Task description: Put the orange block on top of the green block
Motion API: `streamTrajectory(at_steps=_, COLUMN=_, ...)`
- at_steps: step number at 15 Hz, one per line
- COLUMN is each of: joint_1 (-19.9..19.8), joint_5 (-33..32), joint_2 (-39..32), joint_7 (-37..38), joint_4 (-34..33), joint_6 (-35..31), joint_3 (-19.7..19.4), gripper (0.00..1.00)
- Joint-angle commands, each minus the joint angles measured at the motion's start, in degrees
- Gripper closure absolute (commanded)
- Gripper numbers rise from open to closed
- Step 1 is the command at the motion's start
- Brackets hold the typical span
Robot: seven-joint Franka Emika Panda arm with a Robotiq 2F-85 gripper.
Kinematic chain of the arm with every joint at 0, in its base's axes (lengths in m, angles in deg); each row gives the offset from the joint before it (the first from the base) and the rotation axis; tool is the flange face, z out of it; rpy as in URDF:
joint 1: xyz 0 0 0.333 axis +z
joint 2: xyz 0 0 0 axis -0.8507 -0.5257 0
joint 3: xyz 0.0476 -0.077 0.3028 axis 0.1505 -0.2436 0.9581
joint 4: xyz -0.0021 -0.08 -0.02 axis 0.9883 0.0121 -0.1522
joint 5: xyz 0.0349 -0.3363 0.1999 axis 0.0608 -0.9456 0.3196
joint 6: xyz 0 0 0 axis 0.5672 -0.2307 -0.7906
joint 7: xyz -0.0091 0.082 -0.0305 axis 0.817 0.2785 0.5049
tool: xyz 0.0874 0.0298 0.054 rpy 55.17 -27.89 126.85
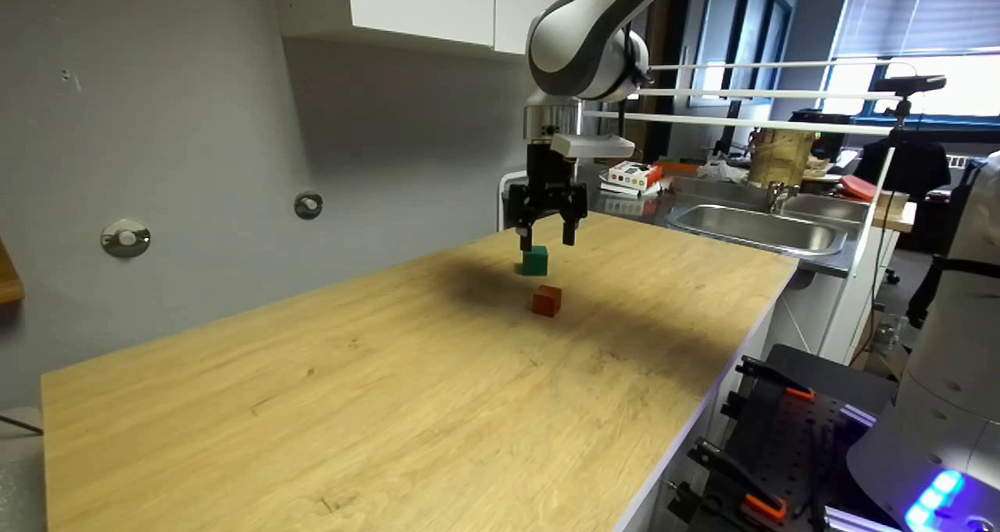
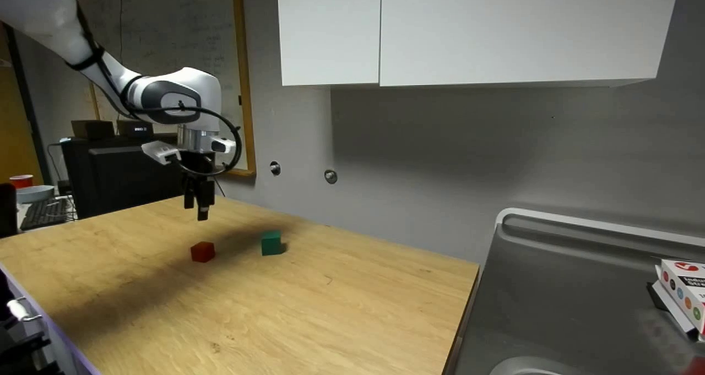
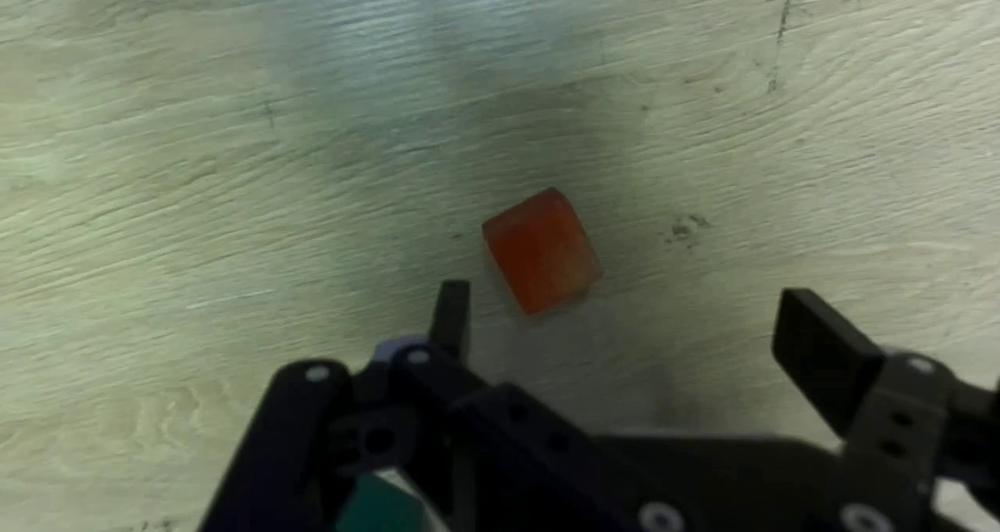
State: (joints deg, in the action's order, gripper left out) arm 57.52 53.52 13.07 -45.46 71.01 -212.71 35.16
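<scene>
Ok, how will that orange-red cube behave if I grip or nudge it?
The orange-red cube would probably slide, not roll: it sits on a flat face on the wood-grain tabletop. Its straight edges suggest it's stiff. Far smaller than the open gripper, it's likely light, though its material isn't clear.

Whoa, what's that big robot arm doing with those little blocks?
The robot arm is meant to put the orange block on top of the green block. Right now it isn't holding anything: its end effector is open, up above the wooden tabletop. Both blocks are sitting on the wood with a gap between them, so nothing is stacked yet.
</scene>
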Motion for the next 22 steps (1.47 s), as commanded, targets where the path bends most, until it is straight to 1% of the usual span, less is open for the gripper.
streamTrajectory(at_steps=1, joint_1=0.5, joint_5=4.8, joint_2=-6.5, joint_7=1.6, joint_4=-5.5, joint_6=4.6, joint_3=-0.9, gripper=0.00)
streamTrajectory(at_steps=5, joint_1=0.2, joint_5=9.1, joint_2=-11.0, joint_7=2.9, joint_4=-7.5, joint_6=7.5, joint_3=-1.4, gripper=0.00)
streamTrajectory(at_steps=9, joint_1=-0.1, joint_5=12.2, joint_2=-13.9, joint_7=3.8, joint_4=-8.6, joint_6=8.7, joint_3=-2.2, gripper=0.00)
streamTrajectory(at_steps=13, joint_1=-0.2, joint_5=13.7, joint_2=-16.3, joint_7=4.9, joint_4=-10.2, joint_6=9.6, joint_3=-3.0, gripper=0.00)
streamTrajectory(at_steps=17, joint_1=-0.2, joint_5=13.8, joint_2=-18.7, joint_7=6.8, joint_4=-12.5, joint_6=10.1, joint_3=-3.6, gripper=0.00)
streamTrajectory(at_steps=18, joint_1=-0.2, joint_5=13.7, joint_2=-19.4, joint_7=7.5, joint_4=-13.1, joint_6=10.2, joint_3=-3.7, gripper=0.03)
streamTrajectory(at_steps=19, joint_1=-0.1, joint_5=13.6, joint_2=-19.9, joint_7=8.3, joint_4=-13.6, joint_6=10.2, joint_3=-3.9, gripper=0.25)
streamTrajectory(at_steps=21, joint_1=-0.1, joint_5=13.6, joint_2=-20.7, joint_7=9.5, joint_4=-14.4, joint_6=10.3, joint_3=-4.1, gripper=0.30)
streamTrajectory(at_steps=22, joint_1=-0.1, joint_5=13.6, joint_2=-21.0, joint_7=9.9, joint_4=-14.7, joint_6=10.3, joint_3=-4.1, gripper=0.38)
